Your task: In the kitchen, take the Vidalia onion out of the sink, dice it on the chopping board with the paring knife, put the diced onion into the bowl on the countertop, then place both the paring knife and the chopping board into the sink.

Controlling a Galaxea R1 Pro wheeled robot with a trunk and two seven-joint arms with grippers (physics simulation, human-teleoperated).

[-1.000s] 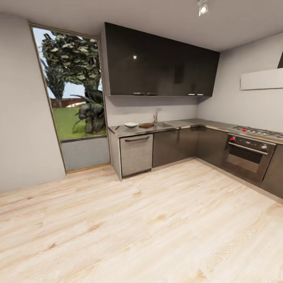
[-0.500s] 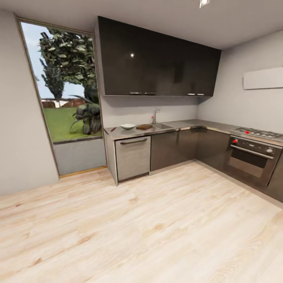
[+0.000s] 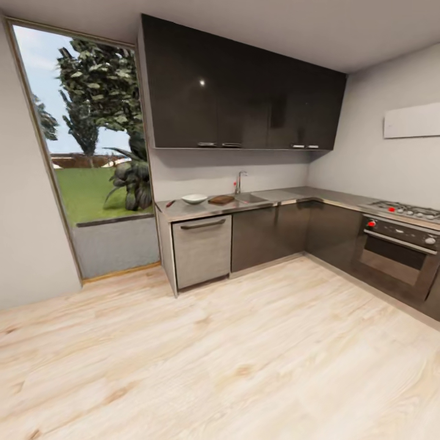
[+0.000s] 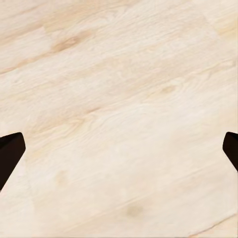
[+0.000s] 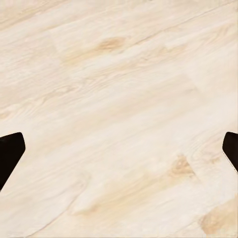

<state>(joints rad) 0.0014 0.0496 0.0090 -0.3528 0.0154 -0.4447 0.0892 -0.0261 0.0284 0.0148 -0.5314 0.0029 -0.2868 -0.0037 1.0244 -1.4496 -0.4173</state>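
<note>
The head view looks across a pale wooden floor [image 3: 244,366] toward an L-shaped kitchen. The grey countertop [image 3: 287,197] runs along the far wall at about 12 o'clock and turns toward 3 o'clock, where an oven [image 3: 400,253] with red knobs sits under a gas hob [image 3: 408,211]. On the countertop's near end stands the white bowl [image 3: 194,198]; just beside it toward 3 o'clock lies the dark brown chopping board [image 3: 221,199], and beyond that the sink [image 3: 250,197] with its chrome tap [image 3: 239,181]. A small reddish sliver at the counter's 9 o'clock end, near the bowl, looks like the paring knife [image 3: 170,203], though it is too small to be sure. The onion cannot be made out at this distance. Dark wall cabinets [image 3: 244,98] hang above, and a tall window [image 3: 85,140] onto a garden stands at 10 o'clock.

In the left wrist view the left gripper [image 4: 119,153] is spread wide, its dark fingertips [image 4: 9,153] at the picture's edges, nothing between them but floor. The right gripper [image 5: 119,153] is likewise wide apart and holds nothing.
</note>
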